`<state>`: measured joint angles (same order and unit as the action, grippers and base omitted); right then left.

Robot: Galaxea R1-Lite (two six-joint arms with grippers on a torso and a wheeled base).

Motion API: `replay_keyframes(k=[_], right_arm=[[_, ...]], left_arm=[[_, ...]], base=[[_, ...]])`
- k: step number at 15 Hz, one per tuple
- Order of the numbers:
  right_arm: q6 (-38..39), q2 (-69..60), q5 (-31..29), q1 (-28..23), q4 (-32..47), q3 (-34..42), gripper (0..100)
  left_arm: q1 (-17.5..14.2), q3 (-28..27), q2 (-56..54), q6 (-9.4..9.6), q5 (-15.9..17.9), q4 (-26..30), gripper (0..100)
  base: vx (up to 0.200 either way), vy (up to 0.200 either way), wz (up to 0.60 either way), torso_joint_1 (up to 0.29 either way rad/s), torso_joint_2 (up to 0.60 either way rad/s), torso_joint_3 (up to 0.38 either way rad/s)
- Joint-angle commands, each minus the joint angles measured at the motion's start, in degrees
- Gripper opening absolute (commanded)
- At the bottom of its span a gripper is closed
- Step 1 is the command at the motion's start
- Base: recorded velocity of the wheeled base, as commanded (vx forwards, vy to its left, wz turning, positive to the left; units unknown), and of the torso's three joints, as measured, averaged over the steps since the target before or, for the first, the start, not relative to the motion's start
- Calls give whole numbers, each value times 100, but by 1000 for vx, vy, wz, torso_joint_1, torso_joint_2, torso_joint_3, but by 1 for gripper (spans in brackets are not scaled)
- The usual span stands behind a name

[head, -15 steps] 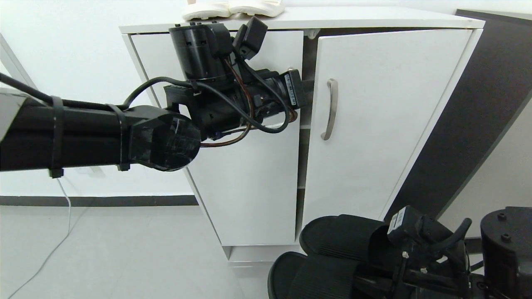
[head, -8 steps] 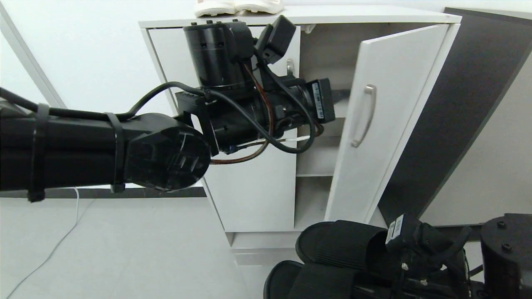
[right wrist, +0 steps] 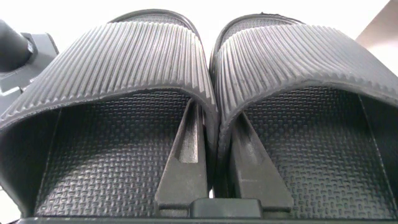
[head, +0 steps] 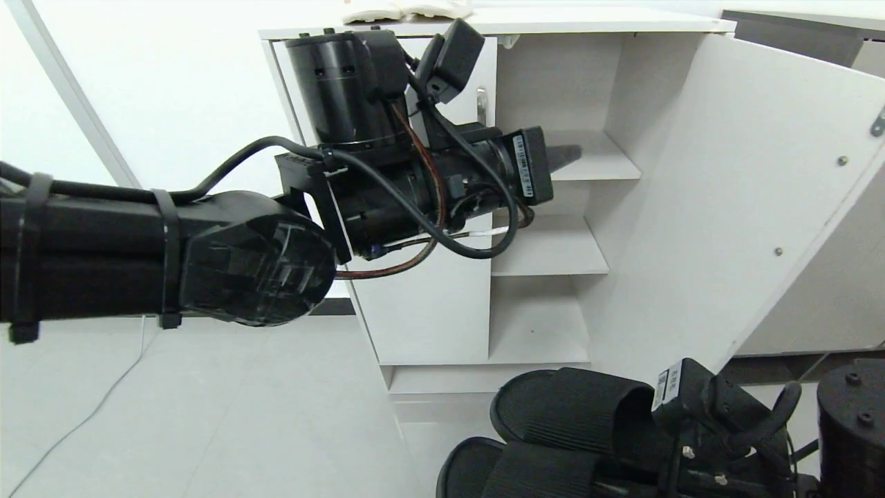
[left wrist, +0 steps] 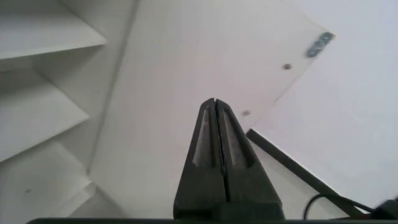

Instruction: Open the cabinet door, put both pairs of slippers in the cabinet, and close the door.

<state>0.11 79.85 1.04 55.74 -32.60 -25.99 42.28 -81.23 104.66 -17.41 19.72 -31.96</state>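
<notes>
The white cabinet (head: 588, 26) stands against the wall; its right door (head: 733, 207) is swung wide open, inner face showing, and bares three shelves (head: 546, 249); the left door (head: 422, 311) is closed. The left gripper (head: 570, 151) is level with the top shelf in front of the open compartment; its fingers (left wrist: 205, 137) are pressed flat together with nothing between them (the open door's inner face lies beyond them in the left wrist view). The black slippers (head: 560, 408) hang side by side below the cabinet's foot, near the open door's lower edge; the right gripper (right wrist: 216, 115) has one finger inside each slipper, pinching their adjoining walls. The white slippers (head: 408, 10) lie on the cabinet top.
</notes>
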Motion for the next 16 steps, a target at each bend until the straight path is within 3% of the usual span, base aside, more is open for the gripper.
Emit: replay_keyframes(k=[1,2,3,4,5,6,8,9,10,11,13,15,16], right_arm=[[7,57,2,-151,-1,-38,0],[7,48,-7,-159,-1,-46,0],[-11,40,-33,-159,-1,-46,0],[-11,48,-42,-186,-1,-46,0],[-11,92,-25,-300,-1,-64,0],[24,277,-42,-485,-1,-178,0],[112,584,-315,-757,-1,-398,0],[402,734,-613,-766,-1,-547,0],[578,839,-877,-757,8,-688,0],[683,936,-1097,-757,8,-820,0],[727,1182,-1571,-783,-1,-917,0],[727,1182,-1659,-810,-10,-934,0],[727,1191,-1659,-810,-10,-943,0]], left_arm=[[-809,757,-973,45,-56,120,0],[-1090,1302,-1545,132,-83,305,0],[-1398,1926,-2301,396,-232,674,0],[-1635,2471,-3083,739,-751,1254,0],[-1881,2937,-3751,1117,-1612,1922,0],[-2303,3482,-4507,1380,-2614,2467,0],[-2988,4484,-6071,1495,-3669,2651,0],[-3437,4906,-6765,1706,-4170,2687,0],[-3709,5108,-7249,1829,-4319,2695,0],[-3929,5284,-7688,1837,-4337,2774,0],[-4588,5820,-8875,1864,-4319,3469,0],[-4685,6637,-10000,1961,-4205,3899,0],[-4685,7147,-9956,1837,-4178,3671,0]], base=[[0,0,0,0,0,0],[0,0,0,0,0,0],[0,0,0,0,0,0],[0,0,0,0,0,0],[0,0,0,0,0,0],[0,0,0,0,0,0],[0,0,0,0,0,0],[0,0,0,0,0,0],[0,0,0,0,0,0],[0,0,0,0,0,0],[0,0,0,0,0,0],[0,0,0,0,0,0],[0,0,0,0,0,0]])
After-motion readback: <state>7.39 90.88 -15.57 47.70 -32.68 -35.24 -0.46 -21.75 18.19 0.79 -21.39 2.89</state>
